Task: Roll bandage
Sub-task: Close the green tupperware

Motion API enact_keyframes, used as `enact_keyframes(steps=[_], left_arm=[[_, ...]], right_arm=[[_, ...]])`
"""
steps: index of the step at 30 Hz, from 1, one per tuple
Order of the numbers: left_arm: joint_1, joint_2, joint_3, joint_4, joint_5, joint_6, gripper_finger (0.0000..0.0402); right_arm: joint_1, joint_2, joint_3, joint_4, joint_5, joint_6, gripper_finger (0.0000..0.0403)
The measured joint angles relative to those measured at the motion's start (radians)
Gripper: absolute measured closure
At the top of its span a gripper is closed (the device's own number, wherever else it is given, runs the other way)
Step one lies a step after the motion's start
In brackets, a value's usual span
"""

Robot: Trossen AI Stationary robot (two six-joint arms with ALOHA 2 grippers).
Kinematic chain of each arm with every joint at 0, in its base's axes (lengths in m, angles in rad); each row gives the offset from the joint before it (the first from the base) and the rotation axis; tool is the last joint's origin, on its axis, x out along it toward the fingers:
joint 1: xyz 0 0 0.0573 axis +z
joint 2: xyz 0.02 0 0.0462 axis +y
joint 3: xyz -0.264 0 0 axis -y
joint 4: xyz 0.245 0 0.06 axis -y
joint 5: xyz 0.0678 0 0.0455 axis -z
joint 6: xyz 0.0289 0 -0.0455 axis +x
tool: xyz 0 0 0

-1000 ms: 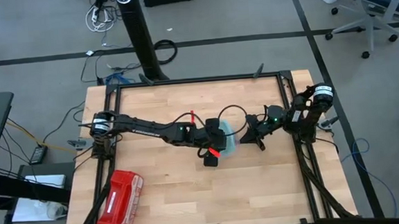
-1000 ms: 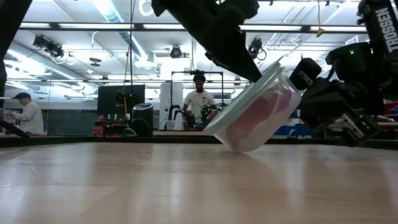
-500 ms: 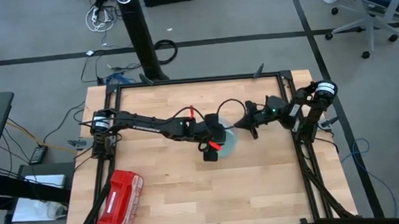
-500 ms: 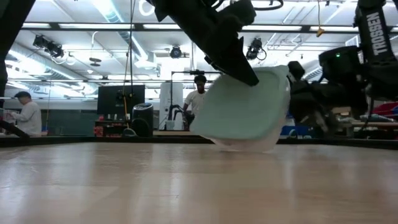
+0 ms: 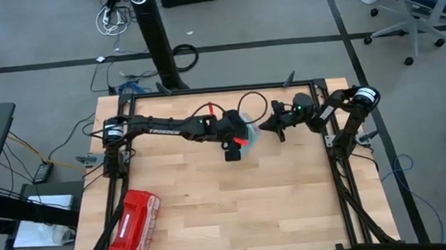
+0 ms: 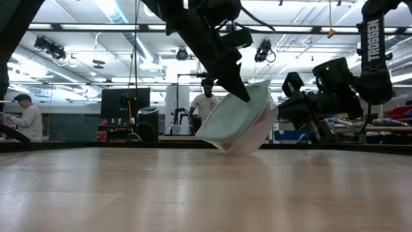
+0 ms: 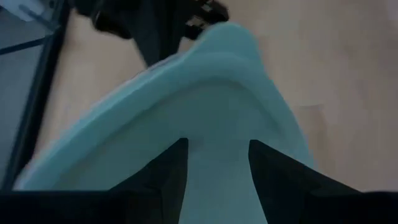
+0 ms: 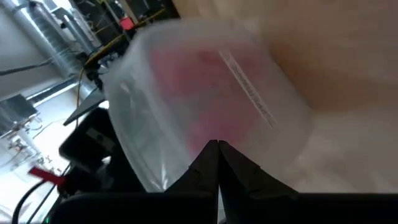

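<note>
A translucent container (image 6: 241, 119) with a pale teal lid (image 7: 186, 112) was seen tipped on the wooden table (image 5: 213, 211), only one lower corner touching the surface in the low view. Its opening side was turned up and toward the left arm, and its base toward the right arm.

The bandage (image 8: 199, 87) was inside this container, visible only as a dusky pink mass through the cloudy wall in the right wrist view and as a faint pink patch (image 6: 264, 116) in the low view. It lay against the wall nearest the right gripper. Its form, its long axis and the way it pointed could not be told, because the plastic blurred its outline.

The left gripper (image 5: 238, 136) was held at the lid side of the container, near the middle of the table toward its far edge. Its two dark fingers (image 7: 168, 174) were spread apart and pointed steeply at the teal lid, one to each side; whether the lid was actually clamped between them could not be told.

The right gripper (image 5: 268, 127) was just beside the container on the other side, its fingers (image 8: 214, 168) pressed together into one point that met the container's wall.

A glossy red case (image 5: 134, 227) lay well apart from all this, at the table's near left corner. People (image 6: 206, 103) were seen in the room behind.
</note>
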Motion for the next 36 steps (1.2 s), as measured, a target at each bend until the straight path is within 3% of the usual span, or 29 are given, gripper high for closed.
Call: enact_keyframes(steps=[7, 14, 19, 24, 36], left_arm=[[0.039, 0.005, -0.004, -0.001, 0.014, 0.038, 0.0225], [0.054, 0.006, -0.006, 0.010, 0.031, 0.065, 0.0225], [0.065, 0.005, -0.005, 0.015, 0.033, 0.067, 0.0225], [0.078, 0.005, -0.005, 0.049, 0.042, 0.091, 0.0225], [0.294, 0.017, -0.048, 0.159, 0.351, 0.035, 0.0225]], right_arm=[[-0.114, -0.001, 0.003, 0.060, -0.085, -0.044, 0.0395], [-0.192, -0.002, 0.003, 0.225, -0.091, 0.062, 0.0395], [-0.182, -0.002, 0.009, 0.251, -0.171, 0.083, 0.0395], [-0.124, -0.002, 0.057, 0.252, -0.227, -0.015, 0.0395], [0.019, -0.003, 0.180, 0.250, -0.252, -0.031, 0.0395]])
